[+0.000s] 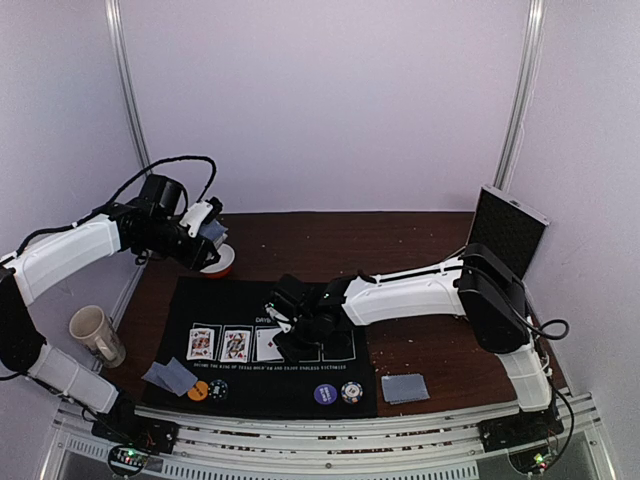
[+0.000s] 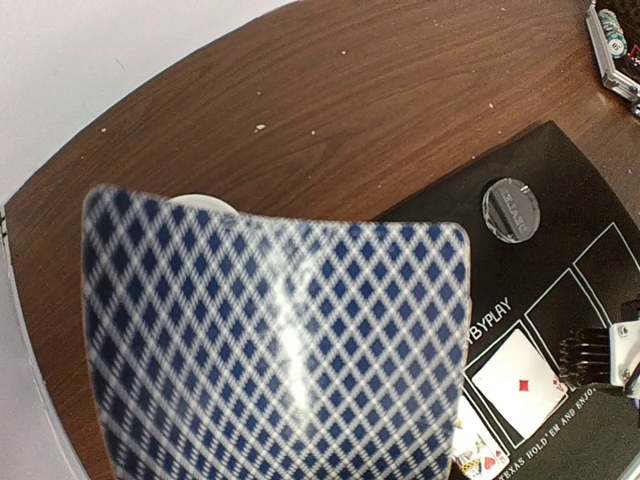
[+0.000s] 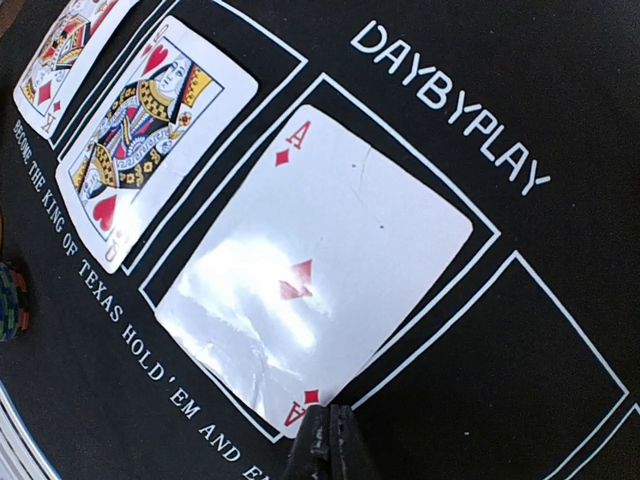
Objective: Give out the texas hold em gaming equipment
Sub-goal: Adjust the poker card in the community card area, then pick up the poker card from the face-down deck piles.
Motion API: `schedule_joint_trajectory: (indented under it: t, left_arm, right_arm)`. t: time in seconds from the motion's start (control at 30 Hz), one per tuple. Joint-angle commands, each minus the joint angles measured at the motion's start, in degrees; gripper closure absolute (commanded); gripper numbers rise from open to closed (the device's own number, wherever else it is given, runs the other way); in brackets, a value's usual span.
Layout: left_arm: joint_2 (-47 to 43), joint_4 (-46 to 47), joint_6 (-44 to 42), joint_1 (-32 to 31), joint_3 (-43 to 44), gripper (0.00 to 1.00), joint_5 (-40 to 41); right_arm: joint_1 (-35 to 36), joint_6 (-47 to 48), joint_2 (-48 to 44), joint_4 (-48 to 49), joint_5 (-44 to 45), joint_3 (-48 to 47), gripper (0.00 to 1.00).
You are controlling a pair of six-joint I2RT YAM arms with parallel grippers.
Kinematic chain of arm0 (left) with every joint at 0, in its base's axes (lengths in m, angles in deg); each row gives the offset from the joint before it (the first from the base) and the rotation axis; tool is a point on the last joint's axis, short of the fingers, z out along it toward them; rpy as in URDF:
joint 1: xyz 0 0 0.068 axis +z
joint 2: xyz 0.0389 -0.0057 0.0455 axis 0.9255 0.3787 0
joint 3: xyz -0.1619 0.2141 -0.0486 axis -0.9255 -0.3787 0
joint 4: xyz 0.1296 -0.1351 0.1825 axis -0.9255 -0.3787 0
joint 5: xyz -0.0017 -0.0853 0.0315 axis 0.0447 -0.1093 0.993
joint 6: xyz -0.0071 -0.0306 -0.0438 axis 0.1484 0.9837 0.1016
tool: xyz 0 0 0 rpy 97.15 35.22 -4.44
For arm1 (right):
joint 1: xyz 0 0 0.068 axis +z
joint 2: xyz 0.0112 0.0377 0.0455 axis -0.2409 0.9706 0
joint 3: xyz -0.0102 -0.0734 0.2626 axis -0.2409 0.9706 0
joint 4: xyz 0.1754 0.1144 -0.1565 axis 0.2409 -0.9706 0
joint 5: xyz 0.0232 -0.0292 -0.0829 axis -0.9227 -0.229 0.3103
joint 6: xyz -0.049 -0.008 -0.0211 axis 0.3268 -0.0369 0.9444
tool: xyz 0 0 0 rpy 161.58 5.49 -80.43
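Note:
My left gripper (image 1: 210, 234) is raised at the back left, shut on a blue-checked playing card (image 2: 280, 340) whose back fills the left wrist view and hides the fingers. My right gripper (image 3: 330, 438) is shut with nothing in it, its tips at the near corner of the ace of diamonds (image 3: 310, 270) on the black mat (image 1: 330, 300). Two more face-up cards (image 1: 201, 343) (image 1: 236, 345) lie to the ace's left. A clear disc (image 2: 511, 210) lies on the mat. Chips (image 1: 198, 390) (image 1: 324, 394) (image 1: 351, 392) sit along the mat's front edge.
A red-and-white bowl (image 1: 224, 264) stands under the left gripper. A beige mug (image 1: 95, 333) stands at the left. Face-down cards (image 1: 168, 376) rest at the mat's front left and a deck (image 1: 404, 387) at the front right. A black case (image 1: 507, 230) stands at the back right.

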Motion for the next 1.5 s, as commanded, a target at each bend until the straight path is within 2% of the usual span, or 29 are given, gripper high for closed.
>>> schedule_joint_trajectory:
  t: [0.0, 0.17, 0.3, 0.37, 0.4, 0.5, 0.57, 0.67, 0.77, 0.87, 0.97, 1.23, 1.47]
  left_arm:
    - [-1.32, 3.05, -0.50, 0.61, -0.39, 0.61, -0.52]
    - [-1.26, 3.10, -0.63, 0.61, -0.31, 0.61, -0.88]
    - [-1.21, 3.08, -0.90, 0.61, -0.21, 0.61, -2.81]
    - [-1.39, 3.29, -1.17, 0.63, -0.42, 0.61, -4.97]
    - [-1.55, 3.54, -1.41, 0.56, -0.58, 0.61, -6.24]
    - [-2.04, 3.80, -2.64, -0.47, -0.78, 0.61, -9.92]
    - [-2.33, 3.72, -4.37, -3.04, -0.66, 0.61, -11.23]
    - [-2.38, 2.28, -8.24, -9.09, -0.09, 0.61, -10.41]
    - [-2.19, 0.73, -11.09, -14.37, 0.56, 0.61, -10.40]
    - [-2.34, 0.29, -12.01, -15.65, 0.75, 0.61, -13.12]
    - [-2.43, 0.20, -12.75, -16.59, 0.78, 0.61, -15.07]
    - [-2.60, -0.33, -13.30, -17.51, 1.02, 0.61, -14.17]
    - [-2.60, -0.35, -13.41, -17.51, 0.77, 0.61, -13.76]
  right_arm:
    - [0.36, -0.52, 0.18, 0.12, -0.94, -0.38, 1.00]
    - [0.21, -0.51, -0.84, 2.15, -4.10, -0.09, 1.00]
    - [-1.79, -1.74, -5.59, 10.34, -10.83, 5.35, 1.00]
    - [-3.65, -2.86, -9.69, 15.83, -13.07, 9.48, 0.95]
    - [-4.71, -3.44, -12.65, 19.46, -13.99, 11.62, 0.91]
    - [-8.36, -5.30, -18.77, 25.23, -17.34, 16.32, 0.70]
    - [-10.90, -6.26, -22.04, 27.97, -20.63, 18.28, 0.52]
    - [-14.55, -7.20, -26.26, 30.44, -23.40, 19.93, 0.34]
    - [-16.73, -7.48, -28.87, 31.74, -25.47, 20.18, 0.24]
    - [-17.80, -7.42, -30.22, 32.46, -26.89, 20.06, 0.16]
    - [-17.84, -7.92, -29.69, 33.90, -29.11, 19.13, 0.15]
    - [-17.12, -12.21, -23.20, 36.76, -33.74, 14.44, 0.13]
    - [-15.52, -12.65, -18.17, 35.83, -34.08, 9.79, 0.13]
